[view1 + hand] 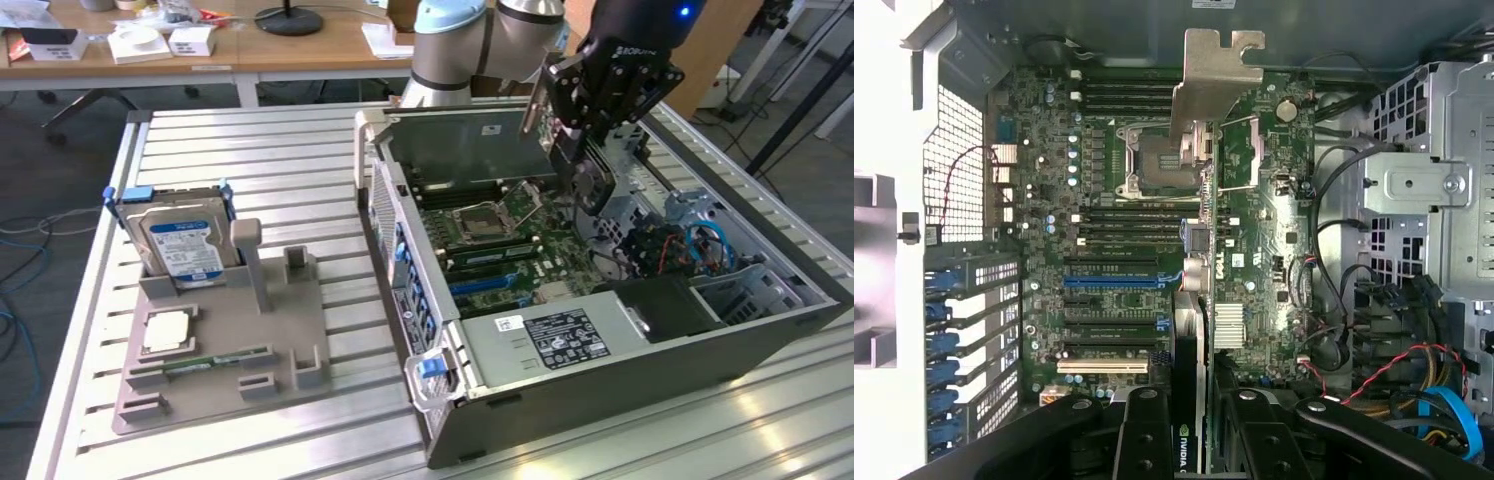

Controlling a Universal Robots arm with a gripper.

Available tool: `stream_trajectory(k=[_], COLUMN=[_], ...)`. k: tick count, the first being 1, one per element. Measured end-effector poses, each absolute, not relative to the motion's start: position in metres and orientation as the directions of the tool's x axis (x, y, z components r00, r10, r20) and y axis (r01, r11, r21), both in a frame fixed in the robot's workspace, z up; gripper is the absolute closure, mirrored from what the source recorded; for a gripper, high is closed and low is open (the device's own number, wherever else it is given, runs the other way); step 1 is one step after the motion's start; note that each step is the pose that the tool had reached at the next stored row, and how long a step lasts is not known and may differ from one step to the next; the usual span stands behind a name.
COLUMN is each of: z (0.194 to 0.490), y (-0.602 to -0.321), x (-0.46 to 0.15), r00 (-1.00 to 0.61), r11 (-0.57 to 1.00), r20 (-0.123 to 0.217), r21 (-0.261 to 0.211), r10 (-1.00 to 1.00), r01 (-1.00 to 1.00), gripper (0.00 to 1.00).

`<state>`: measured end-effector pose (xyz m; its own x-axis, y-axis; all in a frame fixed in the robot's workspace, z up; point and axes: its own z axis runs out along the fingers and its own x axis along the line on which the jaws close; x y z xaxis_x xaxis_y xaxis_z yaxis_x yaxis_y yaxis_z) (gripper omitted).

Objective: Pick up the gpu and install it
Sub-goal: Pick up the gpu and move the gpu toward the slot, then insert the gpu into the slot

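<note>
End effector point(577, 148) is gripping the gpu point(1200, 235), fingers point(1144, 440) pressing on both faces, card hanging edge-on over the motherboard point(1104, 250) inside the open computer case point(747, 340), which is sitting toward the table point(240, 160) edge on the exterior view's right. CPU socket point(1154, 160) is lying under the card's line; drive cage point(1424, 180) and cables point(1394, 365) are crowding one side. Hard drive point(184, 245) is standing in the gray fixture point(267, 330) near the opposite edge, well apart
</note>
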<state>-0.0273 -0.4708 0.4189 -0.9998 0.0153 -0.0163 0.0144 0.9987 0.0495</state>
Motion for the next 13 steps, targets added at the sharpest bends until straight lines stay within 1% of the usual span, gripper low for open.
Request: stream_trajectory(k=[13], z=[0.4189], y=[-0.4708], x=[-0.0264], r00=[-1.0], r11=[0.999], r20=[-0.016], r21=[0.049], r10=[0.015], r01=[0.014], gripper=[0.73])
